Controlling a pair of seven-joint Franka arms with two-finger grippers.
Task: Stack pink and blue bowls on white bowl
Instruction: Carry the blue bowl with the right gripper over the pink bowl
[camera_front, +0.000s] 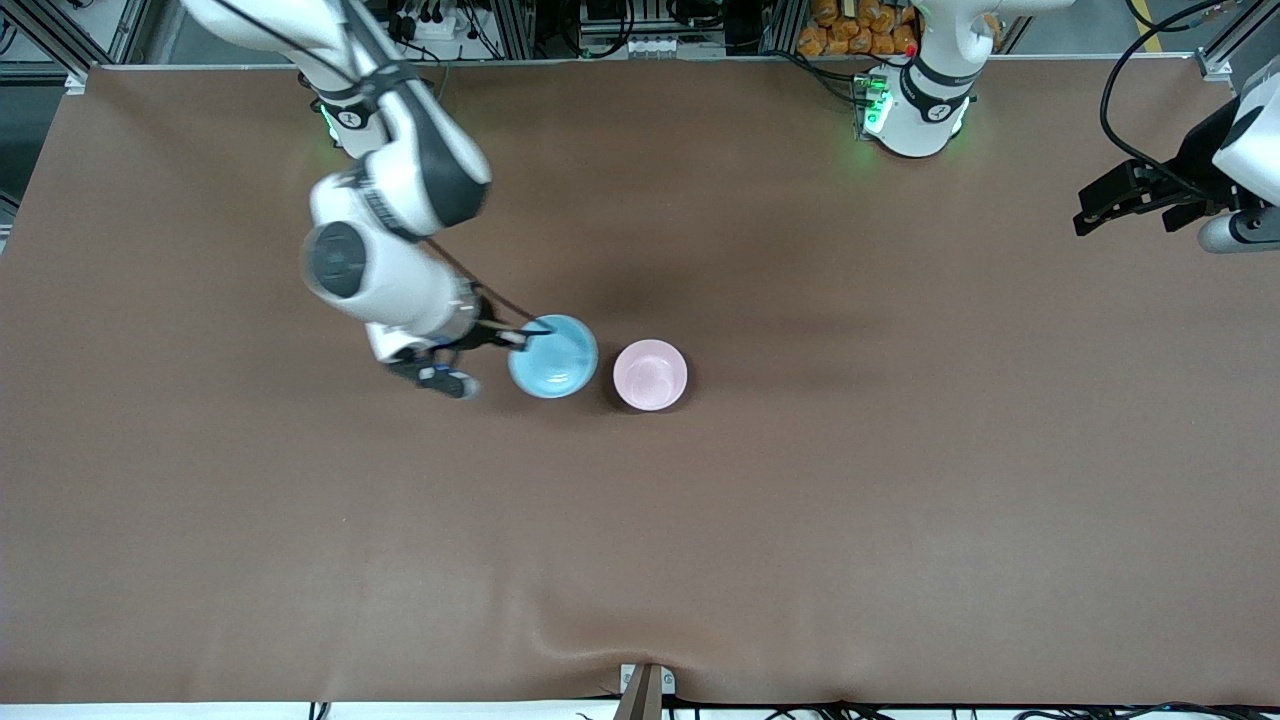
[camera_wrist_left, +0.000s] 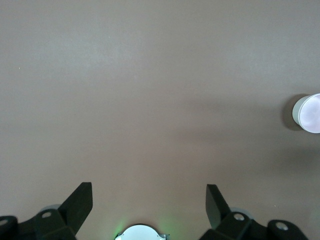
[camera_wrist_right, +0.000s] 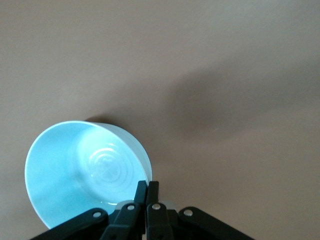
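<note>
The right gripper (camera_front: 528, 335) pinches the rim of the blue bowl (camera_front: 553, 357), its fingers (camera_wrist_right: 141, 192) closed on the wall. That bowl is held in the air over mid-tabletop (camera_front: 800, 480), just beside the pink bowl (camera_front: 650, 375), which lies toward the left arm's end and stands apart from it. The left gripper (camera_wrist_left: 149, 200) waits over the tabletop's edge at its own end, fingers spread wide, holding nothing.

A brown table (camera_front: 800, 520) fills the view, its surface smooth apart from a slight ripple at the edge nearest the front camera. A small metal bracket (camera_front: 645, 685) sits at the middle of that edge. Past the opposite edge, orange items (camera_front: 860, 25) are piled among cables.
</note>
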